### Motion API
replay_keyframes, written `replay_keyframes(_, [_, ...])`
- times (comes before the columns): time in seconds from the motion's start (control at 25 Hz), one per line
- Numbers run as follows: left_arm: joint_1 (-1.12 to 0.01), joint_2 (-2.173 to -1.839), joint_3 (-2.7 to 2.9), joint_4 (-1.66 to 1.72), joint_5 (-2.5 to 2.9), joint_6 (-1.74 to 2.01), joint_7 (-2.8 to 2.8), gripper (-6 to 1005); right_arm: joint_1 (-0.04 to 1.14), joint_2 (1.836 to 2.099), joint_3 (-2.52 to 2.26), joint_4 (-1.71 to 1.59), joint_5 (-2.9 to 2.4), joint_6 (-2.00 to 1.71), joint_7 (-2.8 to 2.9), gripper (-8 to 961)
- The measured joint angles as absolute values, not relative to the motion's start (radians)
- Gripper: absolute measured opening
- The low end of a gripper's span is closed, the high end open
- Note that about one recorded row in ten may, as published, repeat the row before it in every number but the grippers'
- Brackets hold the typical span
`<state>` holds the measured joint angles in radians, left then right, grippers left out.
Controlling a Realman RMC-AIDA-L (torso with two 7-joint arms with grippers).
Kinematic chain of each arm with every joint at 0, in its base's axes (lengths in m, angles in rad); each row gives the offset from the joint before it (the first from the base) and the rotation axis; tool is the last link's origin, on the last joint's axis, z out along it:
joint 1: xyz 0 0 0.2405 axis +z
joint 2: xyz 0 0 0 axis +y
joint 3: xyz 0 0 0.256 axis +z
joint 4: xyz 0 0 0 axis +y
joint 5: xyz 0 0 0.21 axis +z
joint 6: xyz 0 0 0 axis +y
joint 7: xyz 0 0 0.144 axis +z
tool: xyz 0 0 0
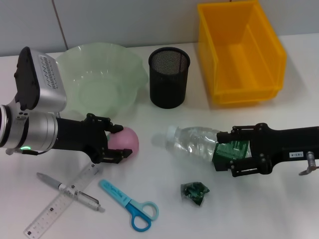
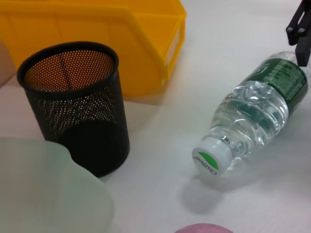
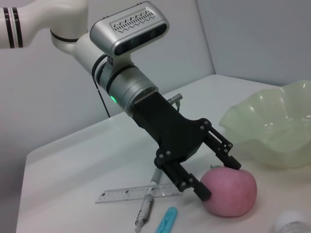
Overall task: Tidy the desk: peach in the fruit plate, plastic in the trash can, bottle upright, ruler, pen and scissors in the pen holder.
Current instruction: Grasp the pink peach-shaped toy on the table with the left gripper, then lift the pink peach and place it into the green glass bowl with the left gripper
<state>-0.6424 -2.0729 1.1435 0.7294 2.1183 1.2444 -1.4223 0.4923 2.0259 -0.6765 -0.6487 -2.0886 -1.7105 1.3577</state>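
Note:
A pink peach [image 1: 128, 141] rests on the white table in front of the pale green fruit plate [image 1: 99, 82]. My left gripper [image 1: 118, 142] has a finger on each side of it and is closed against it, as the right wrist view [image 3: 218, 178] shows on the peach [image 3: 233, 191]. A clear bottle [image 1: 194, 142] with a green label lies on its side, cap to the left. My right gripper [image 1: 228, 152] is closed around its label end. A crumpled green plastic [image 1: 194, 193], a pen [image 1: 70, 190], a ruler [image 1: 62, 204] and blue scissors [image 1: 132, 205] lie along the front.
The black mesh pen holder [image 1: 169, 77] stands at the back middle, beside the plate. The yellow bin [image 1: 239, 50] stands at the back right. In the left wrist view the pen holder [image 2: 73, 107] stands between the bin [image 2: 97, 29] and the plate [image 2: 48, 189].

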Motion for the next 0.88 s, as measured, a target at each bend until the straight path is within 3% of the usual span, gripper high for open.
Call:
replay_keyframes(0.12, [-0.641,-2.073,1.148,0.729,2.116,1.240,-1.433,680,0.494,2.025,-0.676,-0.650,-2.089,-1.711,1.360,790])
replay_keyframes(0.24, [-0.633,-2.073,1.161,0.731,2.111,1.222,-1.432,483,0.494,2.025,-0.676,-0.650,-2.089,-1.713,1.365,790])
replay_keyframes(0.6, [-0.629,-2.072,1.155,0.737,2.089,1.245,-1.440,374,0.493,2.021,-0.676,-0.649,-2.089,-1.718,1.372,790])
replay_keyframes(0.88, [-0.569,-2.061,0.933,0.805,1.932,1.468,-1.441,302,0.492,2.023,-0.677,-0.646,-2.089,-1.719,1.373,789])
